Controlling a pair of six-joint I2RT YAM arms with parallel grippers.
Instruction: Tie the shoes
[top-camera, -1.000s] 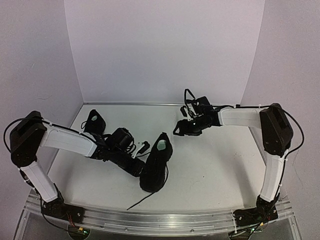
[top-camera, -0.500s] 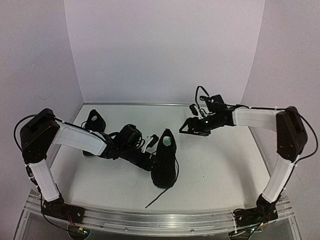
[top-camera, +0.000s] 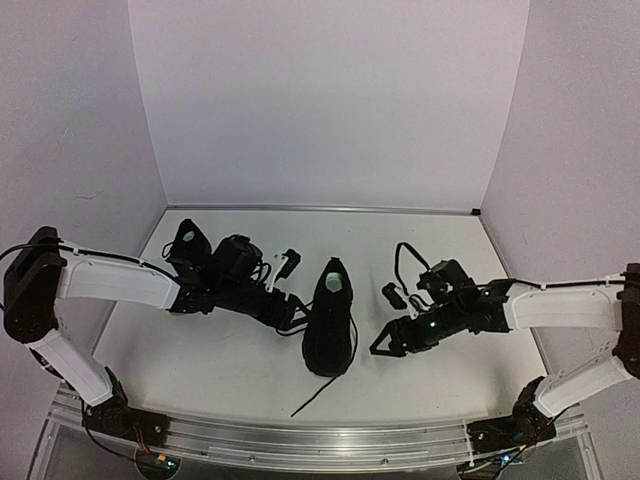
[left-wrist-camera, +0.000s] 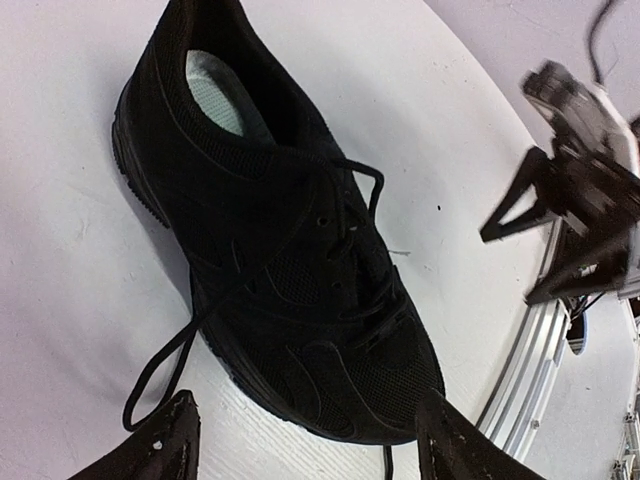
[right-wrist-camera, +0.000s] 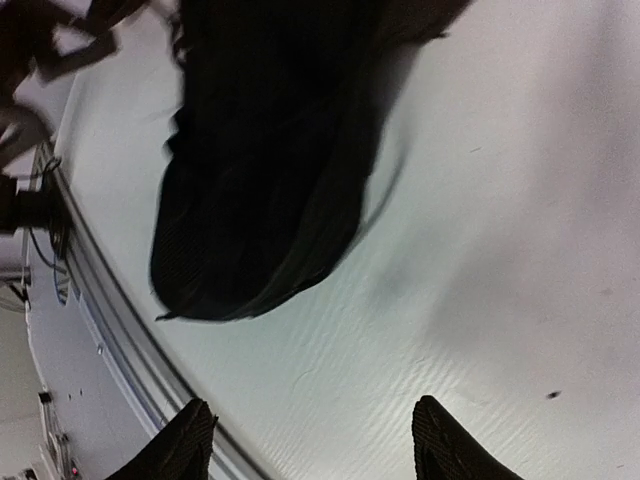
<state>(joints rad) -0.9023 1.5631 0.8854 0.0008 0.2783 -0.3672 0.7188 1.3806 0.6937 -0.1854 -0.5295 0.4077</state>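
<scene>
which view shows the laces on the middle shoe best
The left wrist view: the middle shoe fills the frame, sharp, its laces loose. The top external view shows it small, one lace trailing. The right wrist view gives only a blurred toe.

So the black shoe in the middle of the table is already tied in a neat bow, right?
Not quite. The middle shoe is on the table, but it is not tied. The left wrist view shows its laces undone, with one loose end trailing onto the table.
</scene>
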